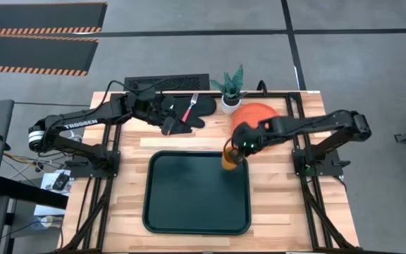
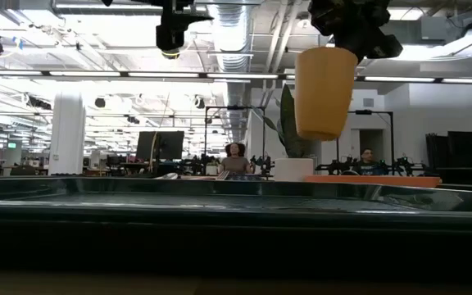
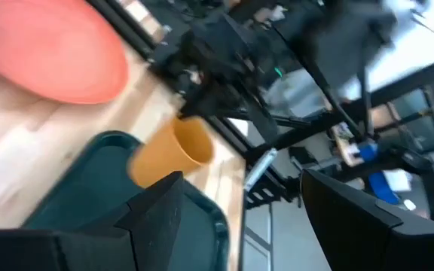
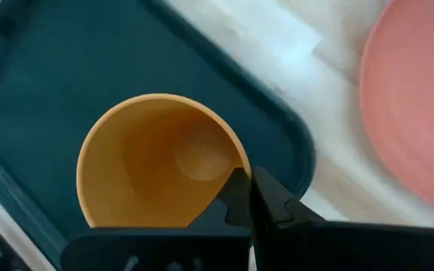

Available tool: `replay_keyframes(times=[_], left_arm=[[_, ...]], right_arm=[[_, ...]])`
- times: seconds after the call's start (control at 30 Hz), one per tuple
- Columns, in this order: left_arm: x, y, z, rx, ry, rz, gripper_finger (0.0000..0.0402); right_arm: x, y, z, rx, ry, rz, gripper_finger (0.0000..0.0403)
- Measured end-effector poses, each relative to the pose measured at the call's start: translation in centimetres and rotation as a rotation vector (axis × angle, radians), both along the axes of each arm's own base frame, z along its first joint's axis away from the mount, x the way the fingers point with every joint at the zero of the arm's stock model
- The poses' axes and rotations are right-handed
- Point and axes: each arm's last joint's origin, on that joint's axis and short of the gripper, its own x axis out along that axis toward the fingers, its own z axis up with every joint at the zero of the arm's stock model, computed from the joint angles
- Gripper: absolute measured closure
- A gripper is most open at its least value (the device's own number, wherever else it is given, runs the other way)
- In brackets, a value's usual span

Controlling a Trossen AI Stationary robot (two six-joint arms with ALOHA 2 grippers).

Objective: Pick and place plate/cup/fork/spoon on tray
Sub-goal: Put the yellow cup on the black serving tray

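Note:
The orange-yellow cup [image 1: 229,157] hangs upright from my right gripper [image 1: 240,147] above the far right corner of the dark green tray [image 1: 196,222], clear of it in the low view [image 2: 326,90]. The orange plate [image 1: 256,113] lies flat on the table, just beyond that corner. The fork [image 1: 191,106] with its pink-red handle lies on the black oven mitt [image 1: 189,116]. My left gripper [image 1: 168,127] is open and empty at the mitt's near left edge; its wrist view [image 3: 236,218] looks toward the cup. The spoon does not show. My right gripper holds the cup by its rim [image 4: 228,169], on the side toward the plate. The wall is pinched with one finger inside the cup and one outside. The fingers come from above, slanting in from the table's right. The cup hangs upright below them, mouth up, clear of the tray.
A white pot with a green plant [image 1: 231,90] stands at the far edge beside the plate. A black mat [image 1: 166,83] lies on the floor beyond the far edge behind the mitt. The tray's floor is bare. People sit in the room beyond the table [image 2: 236,160].

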Motion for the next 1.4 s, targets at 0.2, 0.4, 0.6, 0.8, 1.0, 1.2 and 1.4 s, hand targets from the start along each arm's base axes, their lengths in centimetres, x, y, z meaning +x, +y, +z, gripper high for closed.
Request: replay_keyframes(times=[0.2,0.4,0.6,0.8,1.0,1.2,1.4], left_arm=[[-0.1,0.2,-0.4,0.027,0.050,0.085,0.0145],[-0.2,0.2,-0.9,0.036,0.076,0.082,0.0145],[-0.3,0.2,-1.2,0.036,0.116,0.101,0.0145],[-0.3,0.0,-1.5,0.041,0.151,0.124,0.0145],[-0.2,-0.5,-1.6,0.076,0.160,0.134,0.0145],[1.0,-0.9,-2.5,0.090,0.175,0.115,0.0145],[4.5,-0.9,-5.6,0.075,0.232,0.048,0.0145]], right_arm=[[2.0,1.5,-3.0,-0.033,0.111,0.052,0.0395],[3.7,1.5,-5.6,-0.057,0.173,0.088,0.0395],[4.7,1.1,-5.9,-0.087,0.114,0.126,0.0392],[4.6,0.9,-5.4,-0.091,0.091,0.131,0.0352],[4.4,0.9,-5.1,-0.096,0.083,0.146,0.0277],[3.5,0.8,-3.7,-0.099,0.051,0.147,0.0215],[-0.1,0.4,0.5,-0.122,-0.038,0.070,0.0192]])
